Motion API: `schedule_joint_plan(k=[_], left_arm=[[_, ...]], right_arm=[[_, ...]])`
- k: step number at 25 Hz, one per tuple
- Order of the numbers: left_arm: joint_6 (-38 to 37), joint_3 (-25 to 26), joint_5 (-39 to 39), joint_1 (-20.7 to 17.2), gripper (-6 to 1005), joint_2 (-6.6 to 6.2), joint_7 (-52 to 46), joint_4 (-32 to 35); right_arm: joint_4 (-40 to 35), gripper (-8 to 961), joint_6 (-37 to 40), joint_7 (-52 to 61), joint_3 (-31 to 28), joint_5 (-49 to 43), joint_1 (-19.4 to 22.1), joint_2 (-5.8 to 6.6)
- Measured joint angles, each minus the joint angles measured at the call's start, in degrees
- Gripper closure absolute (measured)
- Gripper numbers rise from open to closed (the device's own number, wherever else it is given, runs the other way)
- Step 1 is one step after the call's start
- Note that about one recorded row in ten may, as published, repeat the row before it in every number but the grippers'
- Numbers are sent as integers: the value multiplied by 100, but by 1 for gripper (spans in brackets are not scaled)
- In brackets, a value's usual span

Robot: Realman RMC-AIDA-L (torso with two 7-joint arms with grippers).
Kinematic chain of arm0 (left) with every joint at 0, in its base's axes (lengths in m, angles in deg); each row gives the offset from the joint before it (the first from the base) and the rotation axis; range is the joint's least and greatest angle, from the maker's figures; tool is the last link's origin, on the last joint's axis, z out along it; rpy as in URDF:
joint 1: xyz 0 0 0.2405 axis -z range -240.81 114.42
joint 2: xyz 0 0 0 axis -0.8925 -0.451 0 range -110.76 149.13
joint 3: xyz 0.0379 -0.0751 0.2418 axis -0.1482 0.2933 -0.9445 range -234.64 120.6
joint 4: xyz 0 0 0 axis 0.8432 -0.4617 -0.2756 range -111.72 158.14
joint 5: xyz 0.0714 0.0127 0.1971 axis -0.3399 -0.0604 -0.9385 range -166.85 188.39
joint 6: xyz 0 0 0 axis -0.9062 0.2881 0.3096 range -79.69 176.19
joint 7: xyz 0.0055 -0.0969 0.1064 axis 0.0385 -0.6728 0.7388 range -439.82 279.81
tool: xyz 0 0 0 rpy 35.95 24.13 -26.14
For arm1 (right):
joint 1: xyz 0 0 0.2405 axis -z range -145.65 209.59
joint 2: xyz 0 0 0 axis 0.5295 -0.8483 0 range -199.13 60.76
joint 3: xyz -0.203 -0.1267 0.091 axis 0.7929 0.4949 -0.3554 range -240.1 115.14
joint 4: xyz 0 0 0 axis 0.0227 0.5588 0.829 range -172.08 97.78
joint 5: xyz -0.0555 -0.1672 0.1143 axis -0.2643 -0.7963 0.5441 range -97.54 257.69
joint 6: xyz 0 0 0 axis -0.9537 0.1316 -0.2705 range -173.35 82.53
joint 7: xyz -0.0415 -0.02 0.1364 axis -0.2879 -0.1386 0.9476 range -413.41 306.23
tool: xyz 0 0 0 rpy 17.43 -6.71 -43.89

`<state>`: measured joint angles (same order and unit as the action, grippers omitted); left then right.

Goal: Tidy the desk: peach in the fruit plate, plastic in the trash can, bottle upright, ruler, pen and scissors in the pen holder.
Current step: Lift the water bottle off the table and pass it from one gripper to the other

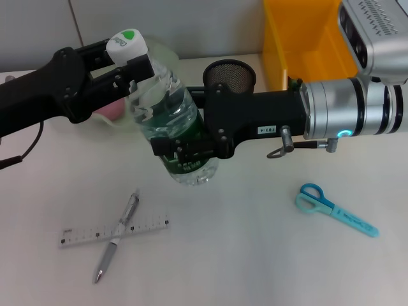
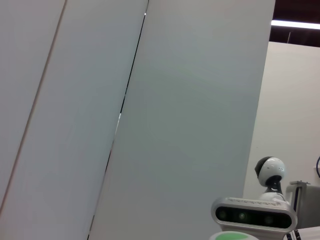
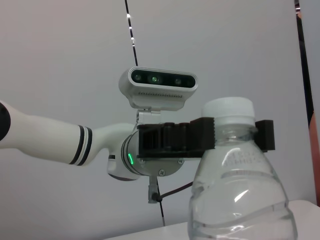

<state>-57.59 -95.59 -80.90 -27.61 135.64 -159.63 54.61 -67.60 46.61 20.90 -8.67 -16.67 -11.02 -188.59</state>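
Holding item one, a clear water bottle (image 1: 172, 121), between both my grippers above the middle of the desk (image 1: 255, 255), tilted, cap toward my left. My left gripper (image 1: 131, 60) has its fingers (image 3: 200, 137) closed on the neck just under the white cap, which bears a green mark; my right gripper (image 1: 185, 150) has its fingers shut around the lower body over the dark green label, whose print I cannot read. A small white tag on my right gripper housing carries digits too small to make out.

Item two: clear ruler (image 1: 115, 232) near the front left of the desk, with a silver pen (image 1: 118, 236) lying crosswise over it. Item three: blue scissors (image 1: 335, 209) toward the right edge, blades closed. Item four: black mesh pen holder (image 1: 229, 75) at the back, behind my right gripper. Item five: yellow bin (image 1: 306, 41) at the back right corner.
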Motion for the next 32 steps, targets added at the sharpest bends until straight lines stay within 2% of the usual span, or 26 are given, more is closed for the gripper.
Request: schedule_joint_plan(k=[21, 32], left_arm=[[62, -1, -26, -31, 552, -112, 0, -11], [72, -29, -34, -24, 552, -112, 0, -11]], right_arm=[[-184, 189, -47, 46, 210, -38, 63, 7], [-223, 190, -129, 41, 224, -47, 40, 23]])
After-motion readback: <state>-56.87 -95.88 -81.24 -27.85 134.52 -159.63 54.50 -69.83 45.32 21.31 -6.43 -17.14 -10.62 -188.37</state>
